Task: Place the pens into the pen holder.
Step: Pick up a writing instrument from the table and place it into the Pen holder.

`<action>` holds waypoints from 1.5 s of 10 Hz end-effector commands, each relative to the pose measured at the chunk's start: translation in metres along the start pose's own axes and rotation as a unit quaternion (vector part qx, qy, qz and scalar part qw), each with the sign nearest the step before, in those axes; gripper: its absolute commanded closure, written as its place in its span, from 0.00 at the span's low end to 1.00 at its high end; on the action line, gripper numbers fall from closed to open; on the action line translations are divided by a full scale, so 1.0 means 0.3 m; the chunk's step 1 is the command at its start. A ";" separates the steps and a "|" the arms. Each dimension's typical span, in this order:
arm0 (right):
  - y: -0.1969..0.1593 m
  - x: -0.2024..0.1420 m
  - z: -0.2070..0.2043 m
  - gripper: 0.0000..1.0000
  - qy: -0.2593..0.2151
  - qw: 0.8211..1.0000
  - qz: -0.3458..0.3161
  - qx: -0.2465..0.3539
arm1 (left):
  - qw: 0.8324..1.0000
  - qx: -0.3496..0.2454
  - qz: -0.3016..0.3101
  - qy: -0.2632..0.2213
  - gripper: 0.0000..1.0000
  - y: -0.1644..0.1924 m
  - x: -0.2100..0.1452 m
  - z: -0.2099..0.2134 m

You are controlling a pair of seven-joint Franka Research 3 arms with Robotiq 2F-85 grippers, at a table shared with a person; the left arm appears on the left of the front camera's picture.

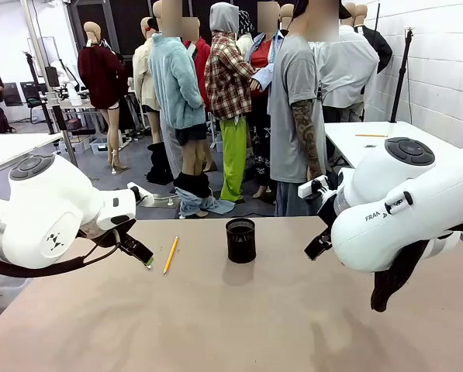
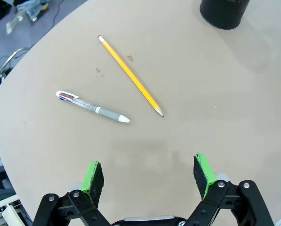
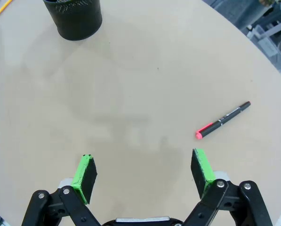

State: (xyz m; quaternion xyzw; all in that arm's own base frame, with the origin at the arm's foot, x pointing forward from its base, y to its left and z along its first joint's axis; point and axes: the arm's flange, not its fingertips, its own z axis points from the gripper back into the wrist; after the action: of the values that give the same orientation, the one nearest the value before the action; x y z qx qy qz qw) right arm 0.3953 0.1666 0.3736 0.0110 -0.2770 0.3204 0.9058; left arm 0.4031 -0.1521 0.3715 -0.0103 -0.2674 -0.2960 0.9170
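Both hands are spread: left hand over yellow pencil and white pen, right hand near red-tipped pen.

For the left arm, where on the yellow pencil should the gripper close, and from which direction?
Probably mid-shaft of the yellow pencil, from straight above, with the open left gripper turned to close across the shaft. It lies flat on the table, so only its long sides are free. The white pen lies near its tip, apart from it.
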 end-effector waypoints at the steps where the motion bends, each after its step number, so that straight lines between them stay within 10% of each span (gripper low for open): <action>1: 0.001 0.000 0.000 0.00 0.000 1.000 0.000 0.000 | 1.000 0.000 0.001 0.000 0.00 0.003 -0.001 0.000; 5: -0.112 -0.076 0.173 0.00 -0.018 0.996 -0.015 -0.090 | 0.998 0.060 0.002 -0.022 0.00 0.124 -0.024 0.164; 10: -0.244 -0.530 0.689 0.00 -0.102 0.946 -0.165 -0.259 | 0.964 0.197 0.147 -0.097 0.00 0.315 -0.542 0.655; 15: -0.211 -0.669 0.745 0.00 -0.108 0.923 -0.209 -0.304 | 0.944 0.210 0.232 -0.108 0.00 0.344 -0.793 0.704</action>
State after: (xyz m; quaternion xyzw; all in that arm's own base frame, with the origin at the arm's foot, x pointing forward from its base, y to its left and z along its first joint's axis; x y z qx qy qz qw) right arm 0.2835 -0.0682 0.6196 -0.1631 -0.4463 0.0190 0.8797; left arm 0.2800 0.1607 0.5869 0.0767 -0.4144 0.0060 0.9069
